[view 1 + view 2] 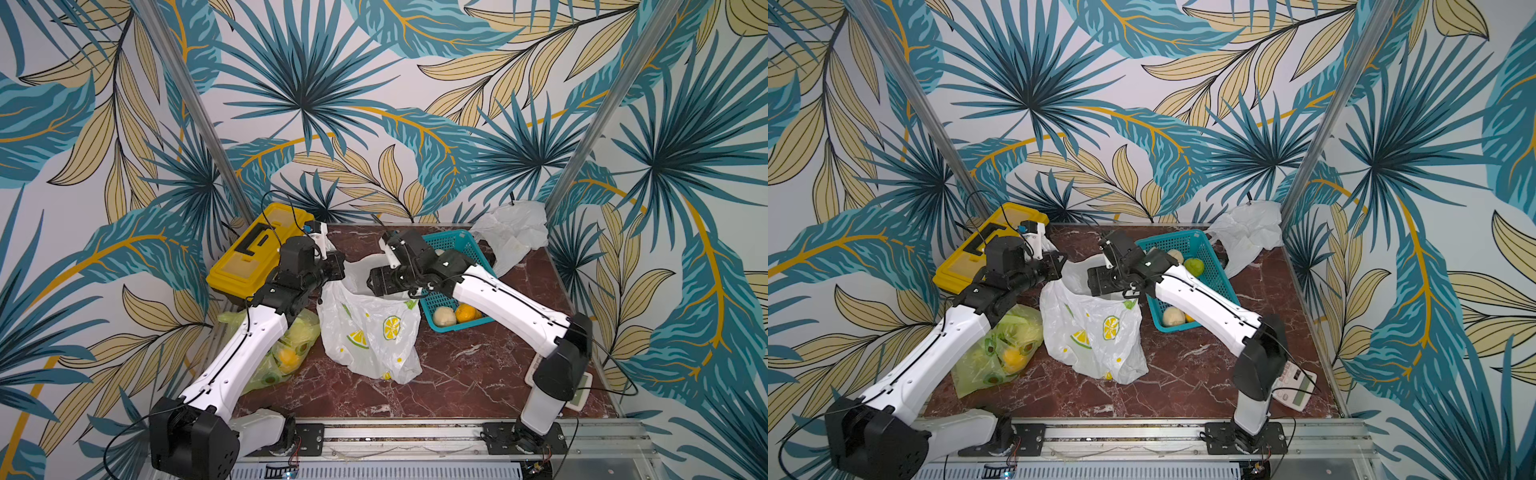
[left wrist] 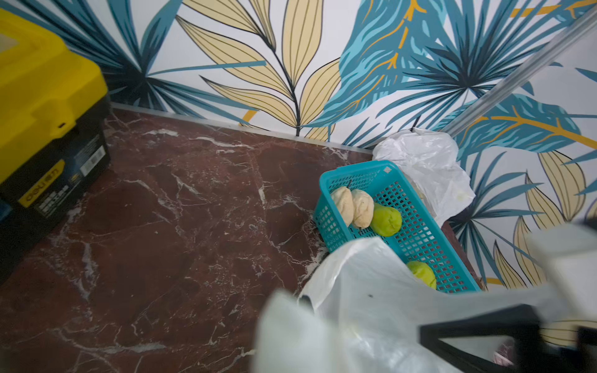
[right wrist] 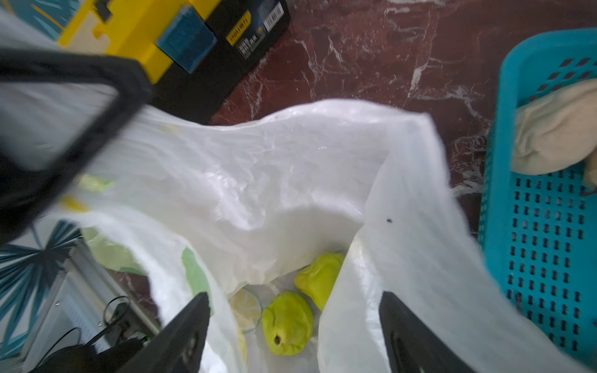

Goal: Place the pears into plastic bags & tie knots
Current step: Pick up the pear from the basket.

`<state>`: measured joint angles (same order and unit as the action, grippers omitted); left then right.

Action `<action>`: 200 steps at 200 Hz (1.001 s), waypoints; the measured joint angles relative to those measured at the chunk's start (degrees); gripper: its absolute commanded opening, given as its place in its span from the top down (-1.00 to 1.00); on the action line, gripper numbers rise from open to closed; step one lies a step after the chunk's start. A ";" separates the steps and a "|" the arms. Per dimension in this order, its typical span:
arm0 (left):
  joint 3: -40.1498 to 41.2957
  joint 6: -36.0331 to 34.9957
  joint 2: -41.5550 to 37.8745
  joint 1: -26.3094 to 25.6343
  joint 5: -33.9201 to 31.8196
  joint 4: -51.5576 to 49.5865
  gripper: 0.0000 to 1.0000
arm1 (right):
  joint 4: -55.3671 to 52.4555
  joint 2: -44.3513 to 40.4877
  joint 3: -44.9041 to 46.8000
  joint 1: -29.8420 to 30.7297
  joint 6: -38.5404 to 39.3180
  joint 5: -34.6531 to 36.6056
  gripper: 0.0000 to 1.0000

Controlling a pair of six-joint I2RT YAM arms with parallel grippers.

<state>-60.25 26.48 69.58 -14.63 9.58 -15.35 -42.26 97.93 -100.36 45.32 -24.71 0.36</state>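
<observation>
The red-brown stone table [image 1: 457, 374] holds everything. The lemon bag [image 1: 370, 332] stands in the middle of it with its mouth open.

A yellow toolbox [image 1: 249, 257] sits behind the lemon bag, on the left arm's side. A green bag [image 1: 291, 353] lies just beside the lemon bag on that same side, and a yellow-orange pear [image 1: 288, 356] shows through it. A white bag [image 1: 515, 232] lies crumpled well behind the lemon bag, on the right arm's side. A blue-green basket [image 1: 457, 243] sits just beside the lemon bag on that side too.

The left claw [image 1: 338, 266] is squeezed shut on the lemon bag's rim and holds that edge up. The right claw [image 3: 294, 294] hangs over the lemon bag's mouth with its fingers spread wide — nothing is between them.

Two green pears [image 3: 287, 323] lie at the bottom of the lemon bag. In the basket there are three cream pears [image 2: 352, 206] and two more green ones — a top view also shows an orange pear [image 1: 467, 312] there.
</observation>
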 measured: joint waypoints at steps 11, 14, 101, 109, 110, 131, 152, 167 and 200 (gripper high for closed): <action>0.63 0.68 0.11 0.57 -0.96 0.07 1.00 | 0.26 -5.22 1.64 -1.70 -0.17 0.44 -0.56; 0.76 0.92 0.13 0.68 -1.14 0.07 0.99 | 0.52 -6.62 2.32 -2.56 -0.31 0.55 -0.55; 1.09 4.96 -0.87 -0.44 -2.29 0.15 0.98 | 3.08 -3.17 17.84 -31.21 -2.56 9.66 -0.61; 1.09 5.11 -1.09 -0.74 -2.29 0.15 0.98 | 2.95 0.81 15.87 -31.41 -2.25 10.97 -0.62; 1.09 5.16 -1.14 -0.81 -2.27 0.15 0.98 | 2.95 1.11 15.69 -31.41 -2.23 11.17 -0.62; 1.09 5.33 -1.75 -1.60 -2.03 0.17 0.97 | 3.65 10.23 11.19 -31.56 -1.81 13.40 -0.63; 1.09 5.40 -2.25 -2.01 -1.46 0.20 0.98 | 4.57 17.00 7.06 -32.09 -1.79 14.49 -0.63; 1.36 5.57 -2.27 -2.25 -1.20 0.52 0.97 | 5.44 21.20 3.74 -32.61 -1.79 15.04 -0.61; 2.84 6.12 -2.27 -2.67 -0.79 0.52 0.97 | 8.04 27.56 -0.70 -33.18 -1.51 15.17 -0.26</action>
<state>-57.41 32.60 67.31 -17.30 8.80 -14.83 -34.22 125.49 -101.06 12.14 -26.22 15.53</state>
